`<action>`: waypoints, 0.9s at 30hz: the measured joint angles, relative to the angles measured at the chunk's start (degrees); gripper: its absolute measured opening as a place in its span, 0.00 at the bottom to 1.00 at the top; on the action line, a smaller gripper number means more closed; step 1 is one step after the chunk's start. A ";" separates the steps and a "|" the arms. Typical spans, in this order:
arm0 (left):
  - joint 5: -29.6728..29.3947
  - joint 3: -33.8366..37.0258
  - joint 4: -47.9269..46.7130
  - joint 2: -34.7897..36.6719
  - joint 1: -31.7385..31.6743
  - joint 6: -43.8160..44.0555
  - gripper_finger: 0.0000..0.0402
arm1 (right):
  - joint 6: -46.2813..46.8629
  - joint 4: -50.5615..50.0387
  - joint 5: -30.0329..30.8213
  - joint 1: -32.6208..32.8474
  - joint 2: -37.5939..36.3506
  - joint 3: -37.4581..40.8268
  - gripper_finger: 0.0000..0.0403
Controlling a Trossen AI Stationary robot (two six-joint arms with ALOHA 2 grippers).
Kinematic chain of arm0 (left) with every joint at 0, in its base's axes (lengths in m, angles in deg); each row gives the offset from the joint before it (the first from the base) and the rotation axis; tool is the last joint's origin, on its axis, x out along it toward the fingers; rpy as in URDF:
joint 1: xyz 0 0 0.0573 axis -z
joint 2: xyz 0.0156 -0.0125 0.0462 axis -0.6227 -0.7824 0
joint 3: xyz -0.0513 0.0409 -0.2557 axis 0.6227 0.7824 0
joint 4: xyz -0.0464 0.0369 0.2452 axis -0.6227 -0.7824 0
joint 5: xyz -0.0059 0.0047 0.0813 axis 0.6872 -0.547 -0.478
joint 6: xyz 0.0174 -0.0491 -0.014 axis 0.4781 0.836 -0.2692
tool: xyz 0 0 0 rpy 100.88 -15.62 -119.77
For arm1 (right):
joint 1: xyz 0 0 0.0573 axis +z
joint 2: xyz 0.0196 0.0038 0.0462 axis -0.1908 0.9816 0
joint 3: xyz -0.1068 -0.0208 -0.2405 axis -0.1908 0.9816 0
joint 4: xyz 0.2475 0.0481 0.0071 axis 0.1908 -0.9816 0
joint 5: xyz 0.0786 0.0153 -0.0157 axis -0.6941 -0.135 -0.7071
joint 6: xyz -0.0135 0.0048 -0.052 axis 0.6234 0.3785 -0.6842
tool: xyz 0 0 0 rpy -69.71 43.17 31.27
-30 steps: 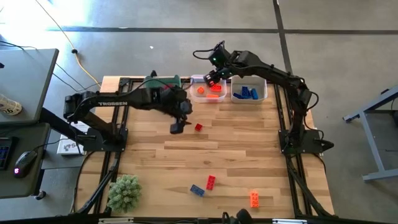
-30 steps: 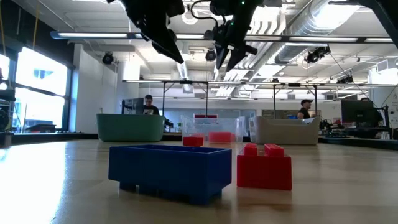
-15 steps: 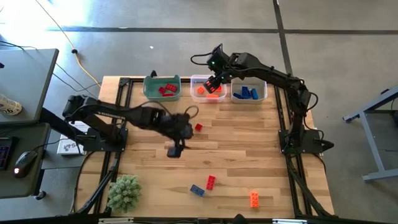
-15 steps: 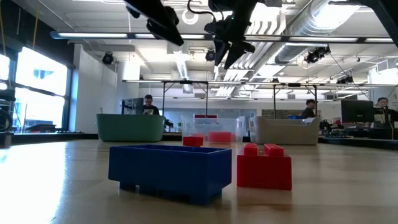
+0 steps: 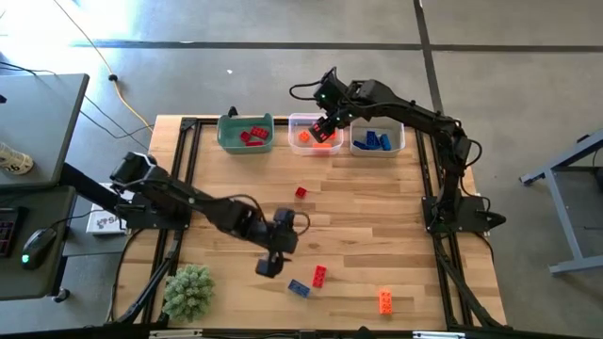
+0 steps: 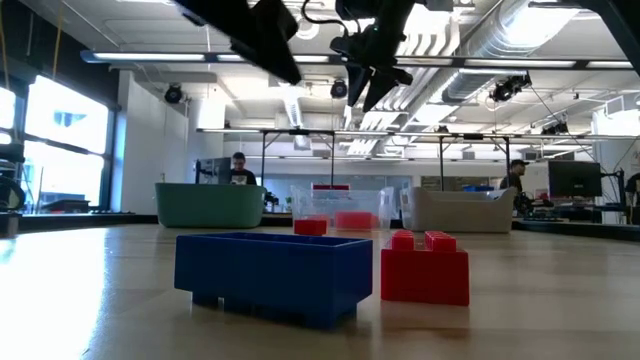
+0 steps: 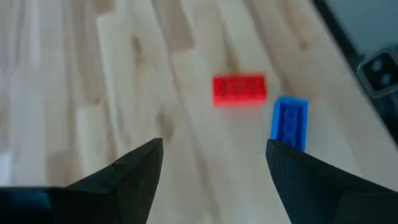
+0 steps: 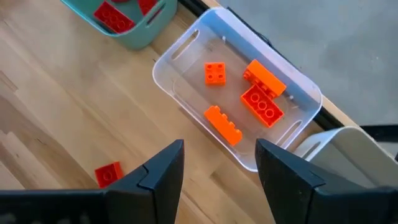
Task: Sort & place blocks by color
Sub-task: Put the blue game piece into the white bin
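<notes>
Left tool (image 5: 268,266), seen from above, hangs over the table's near middle, just beside the blue brick (image 5: 299,288) and red brick (image 5: 319,275), placed as if to pick one of them. Right tool (image 5: 325,124) hovers over the clear bin (image 5: 294,122) at the far edge, where orange bricks (image 5: 304,137) lie; red ones sit in the green bin (image 5: 226,138) and blue ones in the grey bin (image 5: 401,137), so each colour has its own bin. A single red brick (image 5: 301,192) rests mid-table and an orange brick (image 5: 385,301) near the front right corner, both unsorted.

From table height, the blue brick (image 6: 273,272) and red brick (image 6: 425,267) stand side by side, apart, with both arms high above.

At the left wrist, the fingers (image 7: 127,175) are spread and empty, pointing at the red brick (image 7: 239,89) and blue brick (image 7: 289,121).

At the right wrist, the fingers (image 8: 158,168) are parted with nothing between them, above four orange bricks (image 8: 263,104) in the clear bin (image 8: 176,49); I judge it is just hovering.
</notes>
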 joint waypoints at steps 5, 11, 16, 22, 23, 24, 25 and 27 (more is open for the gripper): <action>-0.11 -0.10 4.35 -4.19 2.60 2.57 0.69 | 0.68 -0.86 0.00 0.00 0.00 0.00 0.46; -0.03 0.06 6.59 -8.15 5.29 4.15 0.69 | 0.87 -1.27 0.18 0.00 0.00 0.00 0.46; 1.00 -0.05 10.40 -11.15 7.02 6.12 0.69 | 0.89 -2.07 1.62 0.00 0.00 0.02 0.46; 0.67 -0.01 12.02 -12.75 8.25 6.22 0.69 | 2.00 -2.97 1.73 0.00 0.02 0.07 0.46; 0.64 0.13 11.53 -12.92 8.40 6.24 0.69 | 2.00 -2.97 1.75 0.00 0.02 0.07 0.46; 0.73 -0.03 12.73 -13.56 8.45 6.25 0.69 | 2.01 -3.03 1.75 0.00 0.02 0.07 0.46; 0.95 -0.24 13.62 -14.17 8.49 6.24 0.69 | 2.05 -3.00 1.75 0.00 0.02 0.07 0.46; 1.61 -0.02 12.80 -15.29 8.82 6.30 0.69 | 2.16 -3.00 1.75 0.00 0.02 0.07 0.46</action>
